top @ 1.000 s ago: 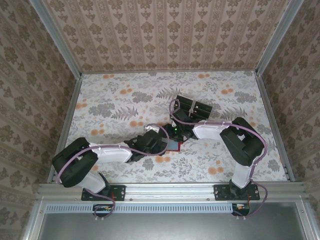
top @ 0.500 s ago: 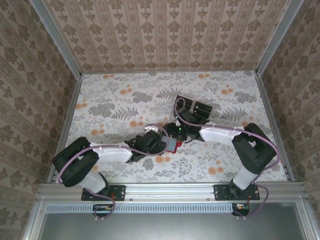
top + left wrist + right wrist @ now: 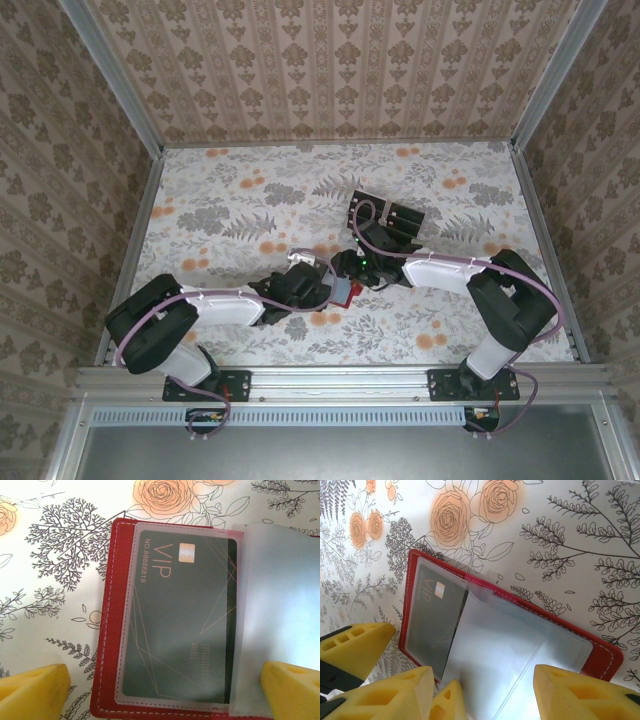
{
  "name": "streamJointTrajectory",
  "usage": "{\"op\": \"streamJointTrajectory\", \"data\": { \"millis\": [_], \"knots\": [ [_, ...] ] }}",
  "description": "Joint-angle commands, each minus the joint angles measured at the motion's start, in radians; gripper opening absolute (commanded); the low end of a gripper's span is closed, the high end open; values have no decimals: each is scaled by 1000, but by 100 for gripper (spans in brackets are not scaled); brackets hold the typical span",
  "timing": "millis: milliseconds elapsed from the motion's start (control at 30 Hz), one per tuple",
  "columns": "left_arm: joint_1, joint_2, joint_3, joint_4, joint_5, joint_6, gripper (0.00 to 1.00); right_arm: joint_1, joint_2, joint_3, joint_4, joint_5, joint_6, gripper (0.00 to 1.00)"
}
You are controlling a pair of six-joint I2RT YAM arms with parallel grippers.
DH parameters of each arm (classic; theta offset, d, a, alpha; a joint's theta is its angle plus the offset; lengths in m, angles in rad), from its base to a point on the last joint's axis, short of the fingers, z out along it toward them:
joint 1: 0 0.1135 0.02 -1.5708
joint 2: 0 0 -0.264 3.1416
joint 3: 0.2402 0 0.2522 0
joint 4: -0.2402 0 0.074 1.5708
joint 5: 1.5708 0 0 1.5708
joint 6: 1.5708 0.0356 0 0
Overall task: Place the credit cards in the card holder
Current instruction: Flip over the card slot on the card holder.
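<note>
Up top, between left gripper (image 3: 318,287) and right gripper (image 3: 352,272): red card holder (image 3: 347,291). From left wrist, jaws spread wide, straddling it, VIP credit card (image 3: 180,620) already sleeved. From right wrist, jaws half apart around a clear sleeve (image 3: 490,655), pinching nothing. Loading underway; next, probably, fetching another card.

We list two arms, alike in build.

- Left arm (image 3: 215,305), lower left of the top view: black rounded joint housings, a white link between them, a lilac cable looped alongside, and a black base plate (image 3: 205,385).
- Right arm (image 3: 470,275), lower right: the same black housings, white link and lilac cable, with a small green light (image 3: 362,262) near the wrist.
- Left gripper (image 3: 165,690): yellow wedge-shaped fingers (image 3: 32,687).
- Right gripper (image 3: 497,692): yellow fingers (image 3: 580,692) with slotted hollows.
</note>
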Motion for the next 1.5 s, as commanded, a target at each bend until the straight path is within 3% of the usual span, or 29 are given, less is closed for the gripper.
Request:
{"op": "streamJointTrajectory", "data": {
  "millis": [0, 767, 1467],
  "knots": [
    [3, 7, -16, -15, -18, -17, 100, -2, 25, -14, -7, 24, 18, 56],
    [4, 1, -16, -14, -16, -16, 99, -1, 118, 34, 33, -15, 4, 55],
    [4, -14, -17, -14, -12, -14, 99, 16, 66, 63, -13, -11, -16, 54]
  ]
}}
